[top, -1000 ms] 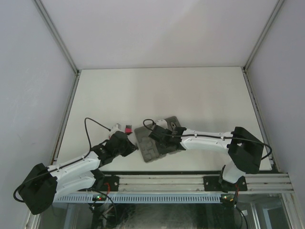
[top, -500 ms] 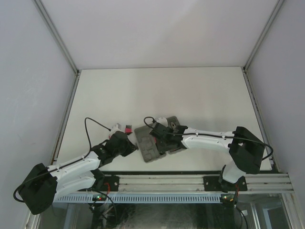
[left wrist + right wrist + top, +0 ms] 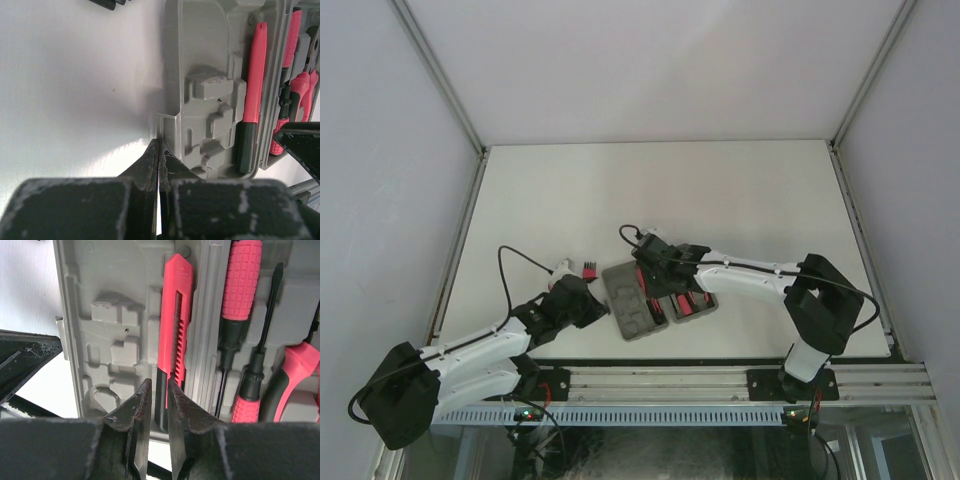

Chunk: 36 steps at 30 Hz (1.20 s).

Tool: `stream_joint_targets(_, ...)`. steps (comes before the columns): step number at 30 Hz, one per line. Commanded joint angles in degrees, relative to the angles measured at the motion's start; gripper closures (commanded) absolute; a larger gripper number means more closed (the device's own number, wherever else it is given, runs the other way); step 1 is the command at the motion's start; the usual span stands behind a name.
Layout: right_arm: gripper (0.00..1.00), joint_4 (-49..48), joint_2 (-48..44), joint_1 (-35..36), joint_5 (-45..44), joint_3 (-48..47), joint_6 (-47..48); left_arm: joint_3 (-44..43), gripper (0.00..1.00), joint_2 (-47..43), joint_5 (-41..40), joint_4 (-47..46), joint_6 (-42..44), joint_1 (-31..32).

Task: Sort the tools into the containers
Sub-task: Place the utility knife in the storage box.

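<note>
Tool case [image 3: 652, 298]: open near table's front edge, red cutter [image 3: 175, 310] seated by hinge.
Right gripper [image 3: 159, 402]: moved toward table's far side, still over case; fingers nearly together, gripping nothing.
Left gripper [image 3: 159, 160]: unmoved, pressed together at case's edge.
Comb piece [image 3: 588, 269]: unsorted, left of case.

A white table [image 3: 720, 200] sits between grey walls [image 3: 380, 150], aluminium rail [image 3: 720, 382] in front.

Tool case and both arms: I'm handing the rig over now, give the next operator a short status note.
Left tool: shut, empty, tips at the case's outer edge.
Right tool: nearly shut, over the red cutter, grip unclear.
Done: cutter in the left half; two screwdrivers and pliers in the right half.
Left: small red-and-black piece on the table behind the left tool; other empty slots remain.
</note>
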State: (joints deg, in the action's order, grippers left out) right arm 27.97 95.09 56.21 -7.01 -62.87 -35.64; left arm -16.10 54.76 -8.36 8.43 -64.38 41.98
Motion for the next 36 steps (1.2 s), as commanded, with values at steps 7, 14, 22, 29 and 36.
stream_joint_targets(7,0.84,-1.26,4.15,-1.49,3.08,-4.25,3.91,-2.01,1.0,0.98,-0.29,2.74,1.82,-0.13)
stream_joint_targets(14,0.85,-1.27,5.66,-2.24,3.27,-4.6,4.39,-1.83,1.0,0.84,-0.34,2.74,1.91,-0.1)
stream_joint_targets(22,0.88,1.45,8.62,-2.37,2.42,-6.52,4.46,-1.83,1.0,0.9,-0.08,2.51,2.03,-0.1)
stream_joint_targets(29,0.97,5.73,10.31,-2.41,1.76,-7.39,4.36,-1.77,1.0,0.75,0.1,2.31,2.03,-0.06)
stream_joint_targets(36,1.0,9.71,13.46,-2.01,2.99,-7.44,5.03,-2.03,1.0,0.44,0.27,2.21,2.77,-0.09)
